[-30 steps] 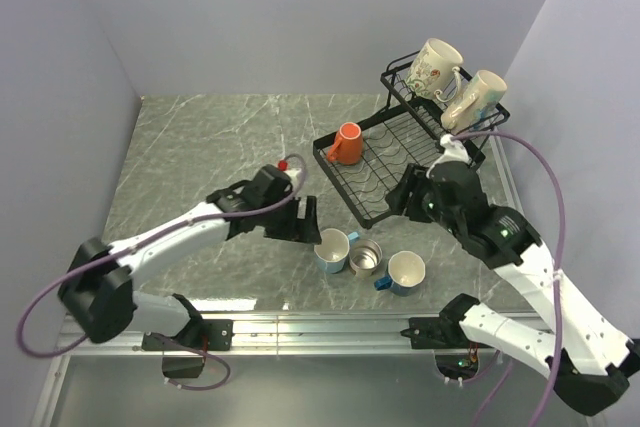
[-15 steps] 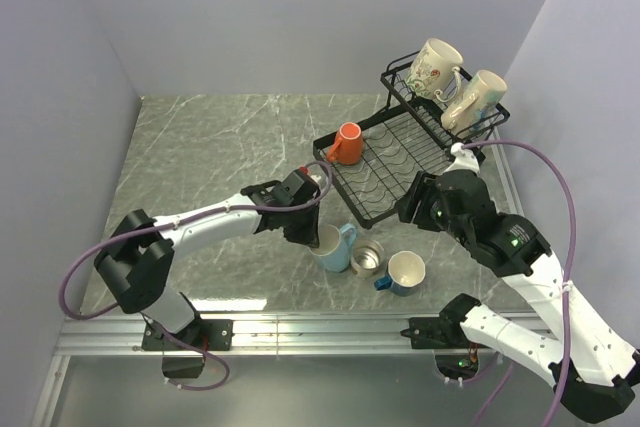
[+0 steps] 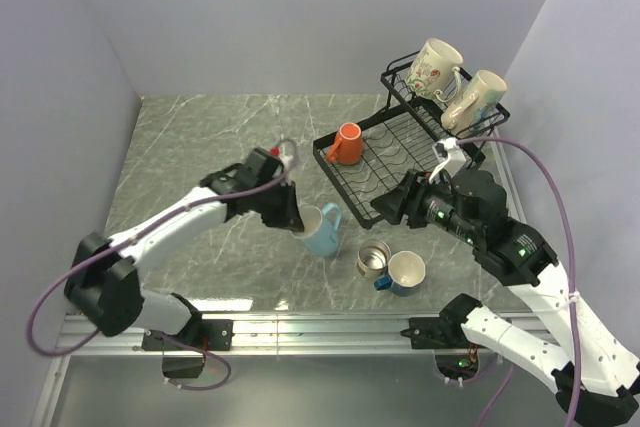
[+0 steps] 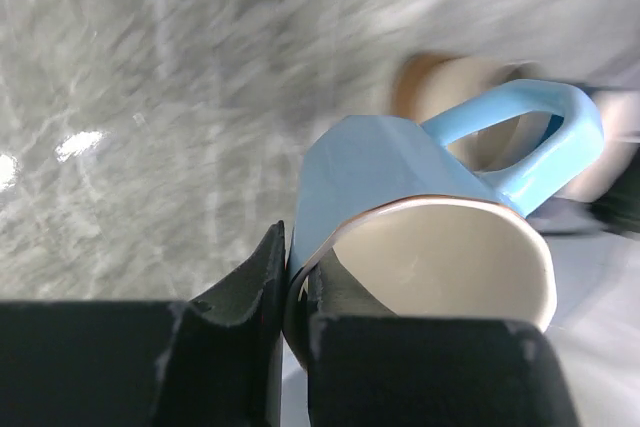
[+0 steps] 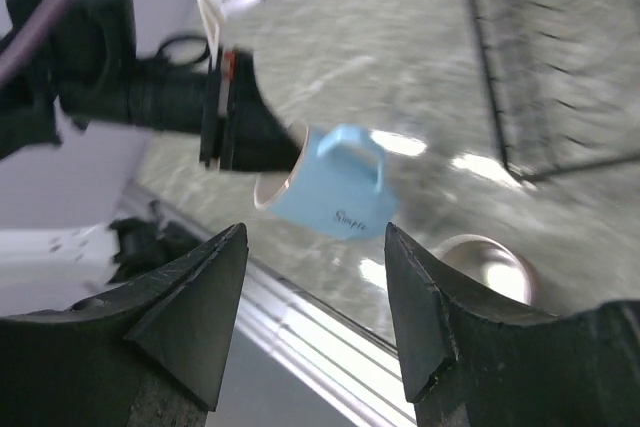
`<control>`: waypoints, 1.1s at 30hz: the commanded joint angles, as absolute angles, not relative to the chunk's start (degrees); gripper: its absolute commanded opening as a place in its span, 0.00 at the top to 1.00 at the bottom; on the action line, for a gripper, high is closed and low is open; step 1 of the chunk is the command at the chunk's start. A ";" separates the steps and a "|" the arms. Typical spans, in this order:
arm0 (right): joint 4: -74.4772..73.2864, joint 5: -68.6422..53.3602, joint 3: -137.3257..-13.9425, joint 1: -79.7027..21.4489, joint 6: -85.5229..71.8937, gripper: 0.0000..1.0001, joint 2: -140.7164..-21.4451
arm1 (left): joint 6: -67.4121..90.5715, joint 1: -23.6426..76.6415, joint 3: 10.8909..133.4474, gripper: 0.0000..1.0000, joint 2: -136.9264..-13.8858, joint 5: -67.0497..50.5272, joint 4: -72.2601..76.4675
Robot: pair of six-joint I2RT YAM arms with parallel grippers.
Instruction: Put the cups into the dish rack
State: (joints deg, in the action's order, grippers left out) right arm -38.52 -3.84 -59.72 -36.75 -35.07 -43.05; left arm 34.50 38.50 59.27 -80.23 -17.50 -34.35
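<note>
Left gripper (image 3: 293, 219): fingers (image 4: 262, 277) pinched on the rim of the light-blue glazed mug (image 3: 322, 229), which hangs tilted clear of the table, just short of the black wire dish rack (image 3: 400, 152).
Risk: the thin rim pinch may let the mug rotate or slip.
Left arm: outstretched, wrist angled down.
Right gripper (image 3: 385, 207): fingers spread, empty, near the rack's front edge.

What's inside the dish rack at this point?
The orange mug lies in the dish rack's lower tray; a floral cream mug and another cream mug sit in the upper basket. The right arm covers the tray's near corner.
</note>
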 commanded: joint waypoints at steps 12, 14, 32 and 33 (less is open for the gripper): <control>-16.09 -27.77 -62.93 -36.74 -32.96 0.37 -53.08 | 57.45 33.93 53.79 0.99 -65.48 -61.34 4.11; -14.68 -28.56 -63.11 -36.74 -34.01 0.38 -53.35 | 60.98 34.01 52.30 0.99 -64.95 -61.79 11.29; -5.08 -25.50 -57.65 -36.74 -44.30 1.00 -47.90 | 87.24 34.37 47.45 0.91 -72.25 -57.83 46.01; -6.92 -24.62 -60.01 -36.83 -43.60 1.00 -48.16 | 83.71 34.28 48.33 0.71 -71.46 -57.14 39.70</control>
